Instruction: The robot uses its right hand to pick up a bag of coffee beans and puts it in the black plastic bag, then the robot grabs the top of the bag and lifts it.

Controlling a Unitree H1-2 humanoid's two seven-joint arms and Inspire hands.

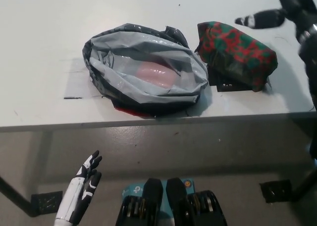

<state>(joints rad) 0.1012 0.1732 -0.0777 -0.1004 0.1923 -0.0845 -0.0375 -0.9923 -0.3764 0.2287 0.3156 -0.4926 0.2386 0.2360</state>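
Black right hand [277, 10] above desk [39, 47] at upper right, fingers spread, holding nothing; red-and-green coffee bag [237, 50] lying just beside open black plastic bag [143, 70]; white left hand [81, 191] resting low, fingers apart.

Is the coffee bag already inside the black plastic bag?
No, the coffee bag lies on the table beside the black bag.

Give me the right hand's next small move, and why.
Probably bring the right hand onto the coffee bean bag and close on it: the hand hovers off to its right and beyond it, and the bag lies beside the black plastic bag, not inside.
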